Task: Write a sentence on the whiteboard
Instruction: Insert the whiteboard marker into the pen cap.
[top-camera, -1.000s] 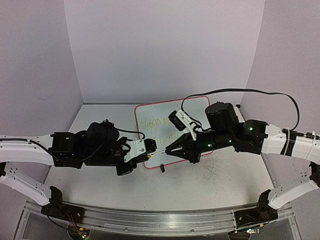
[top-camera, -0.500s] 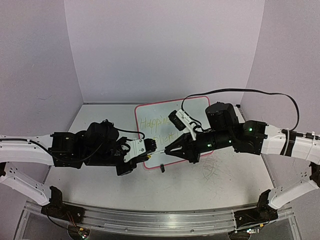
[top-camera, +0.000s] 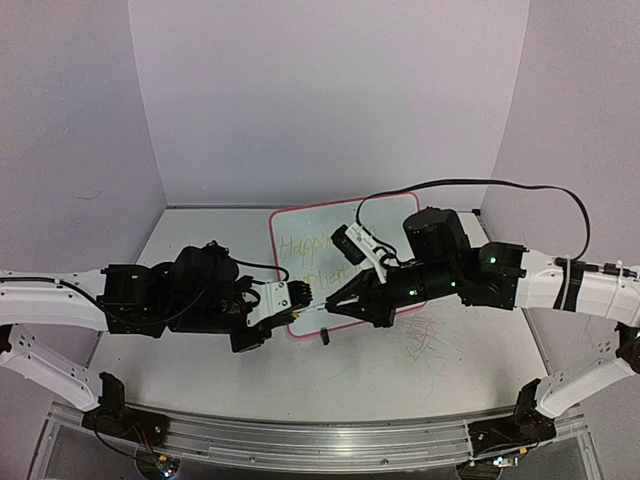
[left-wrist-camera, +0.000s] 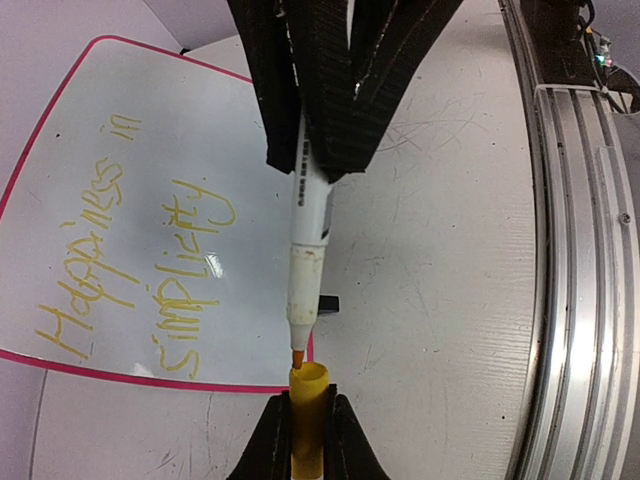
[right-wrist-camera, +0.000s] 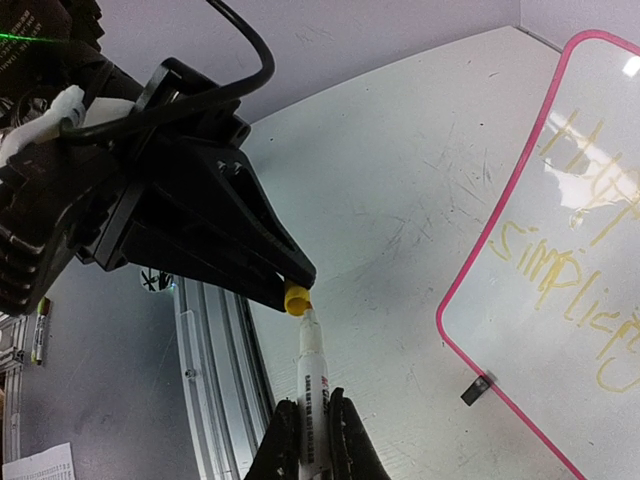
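Note:
The whiteboard (top-camera: 300, 225) with a pink rim lies flat mid-table, also in the left wrist view (left-wrist-camera: 230, 130) and the right wrist view (right-wrist-camera: 590, 330). The sentence (left-wrist-camera: 130, 270) in yellow-green reads "Happiness in simplicity" in two lines; it also shows in the top view (top-camera: 303, 246) and the right wrist view (right-wrist-camera: 560, 265). My right gripper (right-wrist-camera: 311, 405) is shut on a white marker (right-wrist-camera: 312, 365). My left gripper (left-wrist-camera: 307, 405) is shut on its yellow cap (left-wrist-camera: 308, 390). The marker's orange tip touches the cap's open mouth, just off the board's near corner. The grippers meet in the top view: left (top-camera: 305, 292), right (top-camera: 335, 305).
A black clip foot (top-camera: 325, 336) sticks out at the board's near edge. The scratched white tabletop (top-camera: 440, 350) surrounds the board. An aluminium rail (top-camera: 320, 440) runs along the near edge. A black cable (top-camera: 500, 183) arcs above the right arm. Walls enclose three sides.
My right arm has edged left toward the left gripper, bringing the marker tip to the cap's mouth. The left arm has barely moved.

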